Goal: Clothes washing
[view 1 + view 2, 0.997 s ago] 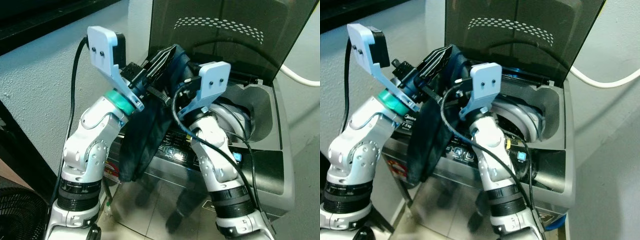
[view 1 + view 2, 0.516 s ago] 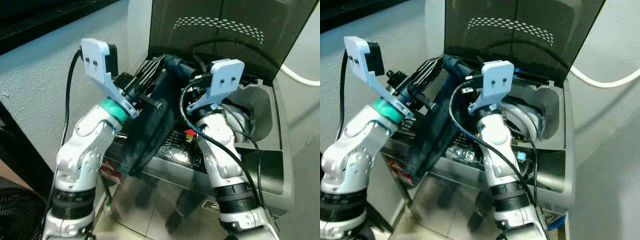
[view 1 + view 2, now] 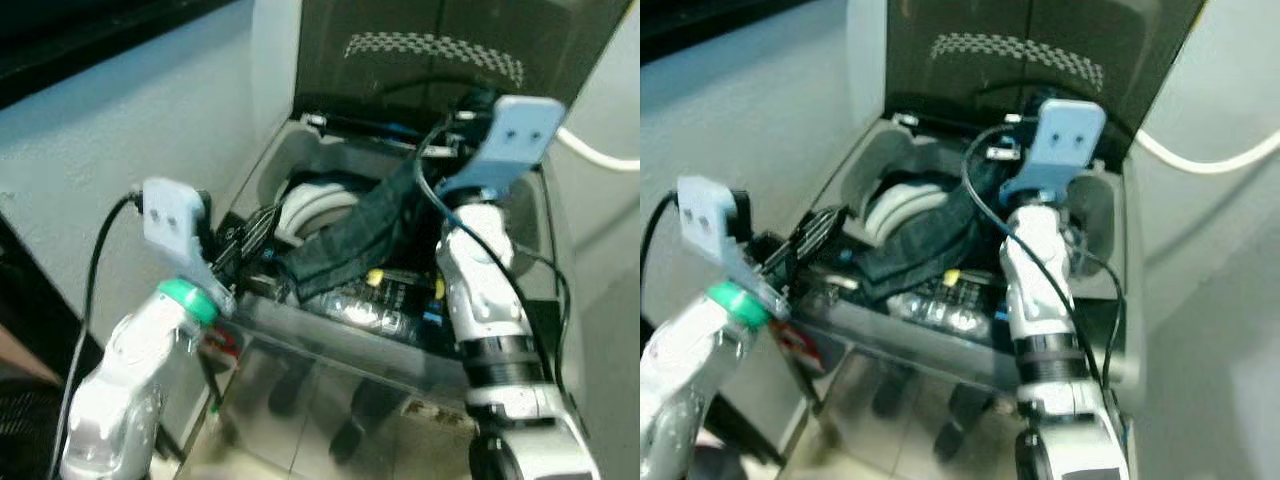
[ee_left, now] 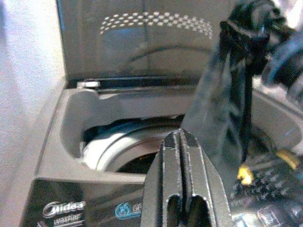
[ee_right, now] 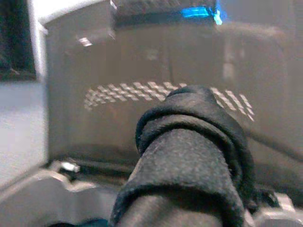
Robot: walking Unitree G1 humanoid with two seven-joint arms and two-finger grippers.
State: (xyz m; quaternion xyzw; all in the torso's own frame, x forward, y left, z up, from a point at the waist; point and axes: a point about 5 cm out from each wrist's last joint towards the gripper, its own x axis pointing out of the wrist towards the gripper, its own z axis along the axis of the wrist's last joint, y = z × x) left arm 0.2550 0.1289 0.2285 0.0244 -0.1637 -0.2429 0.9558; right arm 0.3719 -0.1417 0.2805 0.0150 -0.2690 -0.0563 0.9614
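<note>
the dark cloth point(image 3: 355, 240) is now laid across the washer point(image 3: 520, 330) tub's near rim, held up by the right gripper point(image 3: 450, 125). it was let go by the left gripper point(image 4: 181, 156), fingers pressed together. prob. dropped in next.

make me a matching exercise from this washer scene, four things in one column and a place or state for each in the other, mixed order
Things
1. dark garment
2. washer lid
3. left pincer
4. right pincer

Place or state
A. raised upright behind the tub
B. fingers shut, holding nothing, at the washer's front left edge
C. held high over the tub, gripping cloth
D. draped from the tub across the control panel

Pairs: 1-D, 2-A, 3-B, 4-C
</note>
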